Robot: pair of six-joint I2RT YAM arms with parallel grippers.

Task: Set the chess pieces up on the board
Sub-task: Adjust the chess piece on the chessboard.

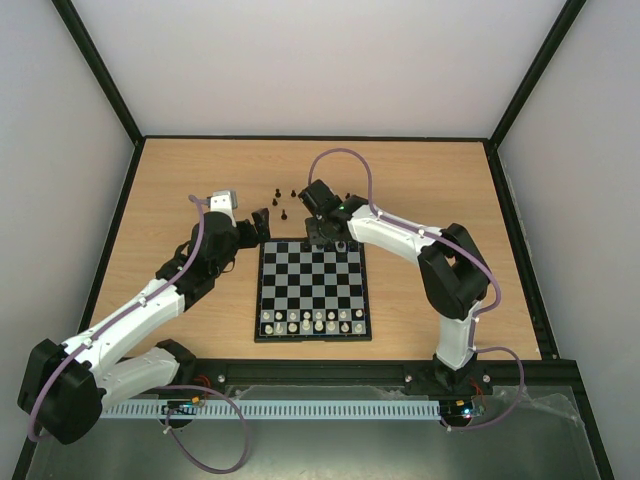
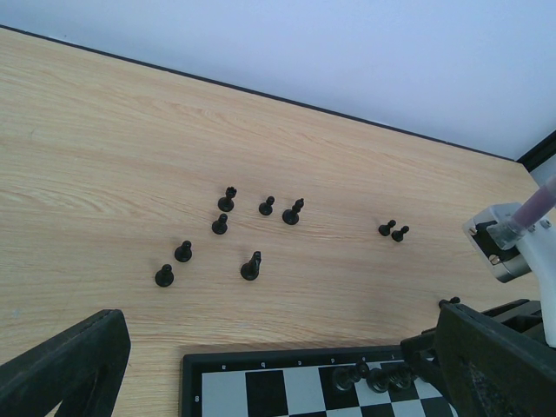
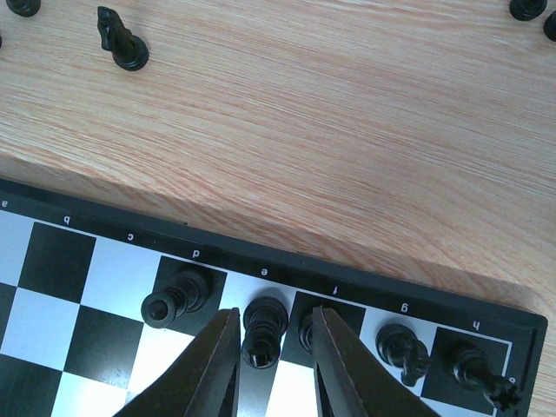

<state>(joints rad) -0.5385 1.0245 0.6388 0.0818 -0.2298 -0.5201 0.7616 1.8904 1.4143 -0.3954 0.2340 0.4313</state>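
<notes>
The board (image 1: pixel 310 285) lies mid-table, with pale pieces along its two near rows. Black chess pieces stand on its far row at d (image 3: pixel 174 300), e (image 3: pixel 265 334), g (image 3: pixel 404 347) and h (image 3: pixel 473 369); one at f is mostly hidden. My right gripper (image 3: pixel 274 347) is open, low over the far row (image 1: pixel 322 238), with its fingers (image 3: pixel 217 365) on either side of the e piece and a gap showing on the right. Several black pieces (image 2: pixel 251 266) stand loose on the wood beyond the board (image 1: pixel 285 215). My left gripper (image 2: pixel 278 365) is wide open and empty by the board's far left corner (image 1: pixel 262 225).
The loose pieces form a cluster (image 2: pixel 220 224) plus a pair (image 2: pixel 393 231) further right. A black knight (image 3: pixel 122 39) stands on the wood near the right gripper. A black frame and white walls (image 1: pixel 300 60) enclose the table; the right arm (image 1: pixel 440 260) reaches across the board's right side.
</notes>
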